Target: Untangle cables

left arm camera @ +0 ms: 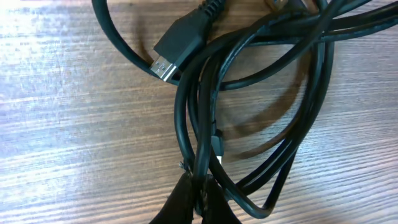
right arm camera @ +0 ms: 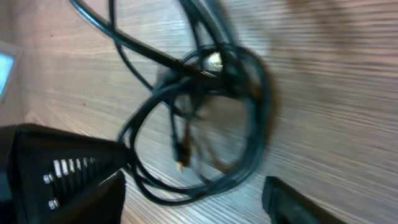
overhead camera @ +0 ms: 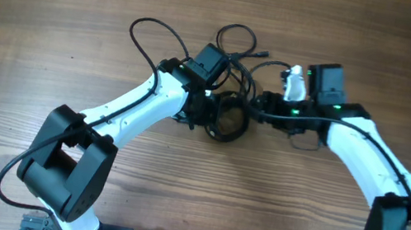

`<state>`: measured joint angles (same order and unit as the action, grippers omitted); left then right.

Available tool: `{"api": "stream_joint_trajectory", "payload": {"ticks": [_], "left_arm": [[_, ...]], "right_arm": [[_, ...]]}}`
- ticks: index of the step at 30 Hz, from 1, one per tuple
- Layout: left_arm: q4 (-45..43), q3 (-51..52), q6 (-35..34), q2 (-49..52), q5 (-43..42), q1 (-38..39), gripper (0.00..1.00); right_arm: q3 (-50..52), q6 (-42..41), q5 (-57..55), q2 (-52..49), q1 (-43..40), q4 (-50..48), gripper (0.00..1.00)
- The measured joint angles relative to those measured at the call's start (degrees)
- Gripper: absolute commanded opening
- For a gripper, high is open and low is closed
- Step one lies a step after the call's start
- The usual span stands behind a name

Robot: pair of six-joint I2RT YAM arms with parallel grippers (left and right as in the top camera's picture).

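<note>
Cables (overhead camera: 233, 74) lay bunched near mid-tabletop (overhead camera: 56, 6) in the overhead view, w/ both arms meeting over them. From the knot one small loop ran out toward 12 o'clock. A tighter round coil (overhead camera: 229, 121) sat at 6 o'clock of the knot, betw. the two wrists. Left arm (overhead camera: 119, 109) reached in from 7 o'clock, right arm (overhead camera: 366, 154) from 5 o'clock.

Left wrist view: left tool (left arm camera: 198, 198) sat at 6 o'clock of the frame, its two dark tips pressed together on a couple of the black strands. The strands ran from the pinch toward 12 and fanned into long overlapping loops. A flat wide plug (left arm camera: 177, 46) w/ a metal mouth lay on the wood at approx 11 o'clock of the pinch, mouth aimed toward 7 o'clock. A much smaller plug tip (left arm camera: 219, 144) showed just above the pinch, beside the held strands.

Right wrist view was blurred. Right tool (right arm camera: 194, 180) stood apart, nothing clamped: one broad black finger (right arm camera: 68, 177) at 8 o'clock of the frame, the other finger (right arm camera: 298, 202) at 5 o'clock. The coil lay on the wood in the gap and beyond it toward 12. A small metal-tipped plug (right arm camera: 180, 163) showed inside the ring and a bright plug end (right arm camera: 214, 60) at the ring's 12 o'clock. Whether any strand touched either finger couldn't be told thru the blur.
</note>
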<state>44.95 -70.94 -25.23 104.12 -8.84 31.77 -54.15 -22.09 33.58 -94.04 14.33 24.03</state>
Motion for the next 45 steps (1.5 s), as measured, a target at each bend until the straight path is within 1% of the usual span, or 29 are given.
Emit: {"api": "stream_joint_trajectory", "payload": {"ticks": [1, 2, 3, 5, 8, 13, 16, 17, 18, 19, 20, 25, 27, 30, 33, 36, 39, 43, 45], "left_arm": [[0.00, 0.00, 0.37, 0.00, 0.00, -0.07, 0.04], [0.00, 0.00, 1.27, 0.00, -0.35, -0.33, 0.04], [0.02, 0.00, 2.29, 0.00, -0.98, -0.70, 0.04], [0.04, 0.00, 4.07, 0.00, -2.71, -1.64, 0.04], [0.28, 0.00, 6.16, 0.00, -4.68, -3.10, 0.04], [1.11, 0.00, 8.76, 0.00, -5.81, -4.24, 0.04], [1.14, 0.00, 9.60, 0.00, -6.05, -4.37, 0.05], [1.14, 0.00, 9.77, 0.00, -6.08, -4.37, 0.04], [1.09, 0.00, 9.92, 0.00, -6.05, -4.37, 0.04], [1.09, 0.00, 9.97, 0.00, -6.08, -4.37, 0.04], [1.07, 0.00, 9.97, 0.00, -6.05, -4.37, 0.04], [1.05, 0.00, 10.08, 0.00, -6.03, -4.37, 0.04], [1.09, 0.00, 10.12, 0.00, -5.81, -4.42, 0.04], [1.31, 0.00, 9.25, 0.00, -2.80, -4.44, 0.04], [1.51, 0.00, 7.56, 0.00, 1.31, -4.83, 0.04], [1.20, -0.02, 6.67, 0.00, 4.81, -5.51, 0.04], [1.14, -0.04, 6.40, 0.00, 6.88, -5.95, 0.04], [1.70, -0.07, 6.32, 0.00, 9.42, -6.01, 0.04], [3.06, -0.07, 6.25, 0.00, 11.89, -6.03, 0.04]], "right_arm": [[0.00, -1.25, -0.42, -0.24, 0.96, -0.98, 0.64], [0.00, -3.30, -1.16, -0.66, 2.36, -2.47, 0.59], [-0.02, -5.07, -1.75, -1.25, 3.58, -4.04, 0.57], [-0.02, -8.46, -2.86, -2.51, 5.66, -6.71, 0.56], [-0.02, -14.64, -5.68, -4.72, 8.39, -9.60, 0.50], [-0.02, -22.58, -8.81, -9.35, 9.90, -14.21, 0.48], [0.00, -25.16, -9.86, -12.81, 9.90, -18.91, 0.47], [-0.04, -25.79, -9.79, -13.75, 9.90, -20.94, 0.42], [-0.17, -26.45, -9.94, -14.34, 9.90, -22.51, 0.28], [-0.26, -27.36, -9.90, -14.86, 9.92, -23.32, 0.10], [-0.33, -27.65, -9.70, -15.23, 9.90, -23.89, 0.04], [-0.74, -30.58, -9.14, -17.29, 9.86, -24.57, 0.04], [-0.74, -30.51, -8.17, -17.29, 9.55, -24.74, 0.04], [-0.70, -28.55, -3.34, -16.87, 7.52, -25.31, 0.04], [-0.44, -26.14, 5.66, -13.86, 3.19, -27.17, 0.04], [-0.42, -24.94, 16.24, -8.59, -2.64, -29.79, 0.04], [-0.42, -24.46, 23.54, -4.24, -7.93, -30.05, 0.04], [-0.44, -24.11, 27.74, -2.97, -13.09, -29.18, 0.04], [-0.39, -23.43, 28.02, -2.97, -15.69, -24.98, 0.04]]}}
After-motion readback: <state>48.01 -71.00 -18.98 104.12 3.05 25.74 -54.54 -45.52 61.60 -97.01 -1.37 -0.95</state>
